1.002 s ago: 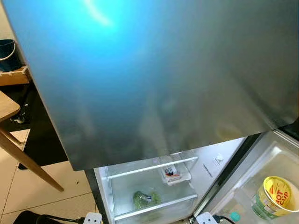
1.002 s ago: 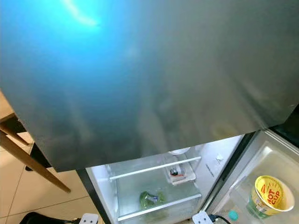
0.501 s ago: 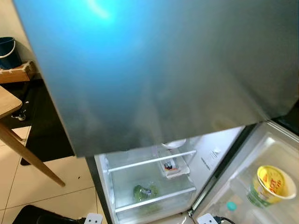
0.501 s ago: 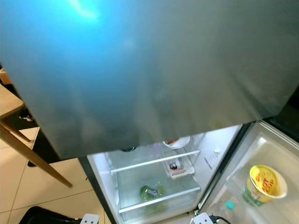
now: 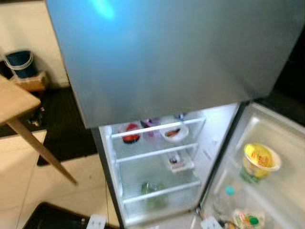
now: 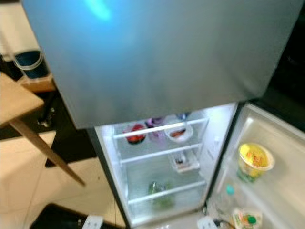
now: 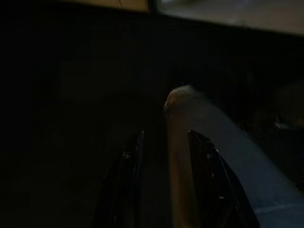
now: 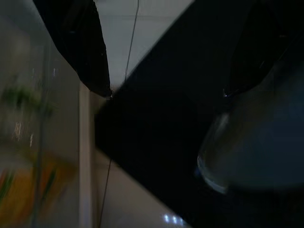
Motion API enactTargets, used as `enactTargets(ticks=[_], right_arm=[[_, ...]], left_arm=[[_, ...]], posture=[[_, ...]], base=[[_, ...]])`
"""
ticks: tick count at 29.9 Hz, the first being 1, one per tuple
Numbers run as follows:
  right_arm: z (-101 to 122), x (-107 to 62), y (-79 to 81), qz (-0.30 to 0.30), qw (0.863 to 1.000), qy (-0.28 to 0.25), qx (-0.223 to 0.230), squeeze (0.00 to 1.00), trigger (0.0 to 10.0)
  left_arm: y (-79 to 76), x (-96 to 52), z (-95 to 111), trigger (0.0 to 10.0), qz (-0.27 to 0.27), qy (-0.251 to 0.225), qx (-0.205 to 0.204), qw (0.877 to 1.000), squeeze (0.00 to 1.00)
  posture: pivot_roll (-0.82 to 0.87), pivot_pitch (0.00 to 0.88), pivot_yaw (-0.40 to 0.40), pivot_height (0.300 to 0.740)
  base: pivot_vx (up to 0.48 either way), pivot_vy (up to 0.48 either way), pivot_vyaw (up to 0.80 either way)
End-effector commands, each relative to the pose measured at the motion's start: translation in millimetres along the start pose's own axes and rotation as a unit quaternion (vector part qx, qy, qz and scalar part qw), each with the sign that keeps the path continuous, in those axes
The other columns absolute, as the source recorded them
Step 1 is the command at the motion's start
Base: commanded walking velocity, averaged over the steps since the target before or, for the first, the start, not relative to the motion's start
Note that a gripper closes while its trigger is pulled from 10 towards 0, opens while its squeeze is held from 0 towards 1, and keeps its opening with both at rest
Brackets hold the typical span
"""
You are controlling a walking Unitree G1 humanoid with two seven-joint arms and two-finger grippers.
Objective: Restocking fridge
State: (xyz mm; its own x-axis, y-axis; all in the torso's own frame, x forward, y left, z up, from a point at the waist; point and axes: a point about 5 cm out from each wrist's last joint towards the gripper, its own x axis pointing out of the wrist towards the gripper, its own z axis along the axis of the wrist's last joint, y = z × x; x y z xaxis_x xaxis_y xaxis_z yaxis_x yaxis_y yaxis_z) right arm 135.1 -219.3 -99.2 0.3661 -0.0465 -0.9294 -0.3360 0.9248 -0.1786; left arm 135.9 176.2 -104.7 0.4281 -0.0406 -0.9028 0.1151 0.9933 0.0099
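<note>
Two end effectors low | right end effector (image 8: 161,61) spread, seemingly beside fridge (image 5: 157,157)

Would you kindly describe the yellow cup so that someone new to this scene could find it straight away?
Start at the open fridge, whose lower door swings out to the robot's right. On the inside of that door, in the upper shelf, stands the yellow cup. It is the widest, brightest item there, yellow with red print, above the small teal-capped bottle and the green-capped packet lower down.
</note>
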Motion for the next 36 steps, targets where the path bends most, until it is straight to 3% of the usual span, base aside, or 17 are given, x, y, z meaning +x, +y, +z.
enactTargets(ticks=[1, 13, 22, 36], right_arm=[[-2, 0.3, 3.7, 0.003, 1.0, 0.002, 0.001, 0.0, 10.0], [5, 0.5, 0.0, 0.0, 1.0, -0.005, -0.002, 0.0, 10.0], [-6, -1.5, -5.6, -0.003, 1.0, 0.004, -0.003, 0.0, 10.0], [2, 0.2, 0.1, 0.003, 1.0, -0.002, -0.005, 0.0, 10.0]], left_arm=[[-0.7, -1.1, -10, 10.0, -0.002, 0.019, 0.001, 1.0, 0.0], [-2.2, -1.0, -11, 10.0, -0.004, 0.02, 0.002, 1.0, 0.0], [-2.8, -0.6, -8, 10.0, -0.007, 0.017, 0.004, 1.0, 0.0], [-3.9, -0.2, -6, 10.0, -0.012, 0.015, 0.004, 1.0, 0.0]], posture=[[-0.03, 0.0, -0.009, 0.74], [-0.03, 0.0, -0.007, 0.74], [-0.03, 0.0, -0.005, 0.74], [-0.03, 0.0, 0.0, 0.74]], base=[[-0.345, 0.0, 0.0], [-0.347, 0.0, 0.0], [-0.347, 0.0, 0.0], [-0.338, 0.0, 0.0]])
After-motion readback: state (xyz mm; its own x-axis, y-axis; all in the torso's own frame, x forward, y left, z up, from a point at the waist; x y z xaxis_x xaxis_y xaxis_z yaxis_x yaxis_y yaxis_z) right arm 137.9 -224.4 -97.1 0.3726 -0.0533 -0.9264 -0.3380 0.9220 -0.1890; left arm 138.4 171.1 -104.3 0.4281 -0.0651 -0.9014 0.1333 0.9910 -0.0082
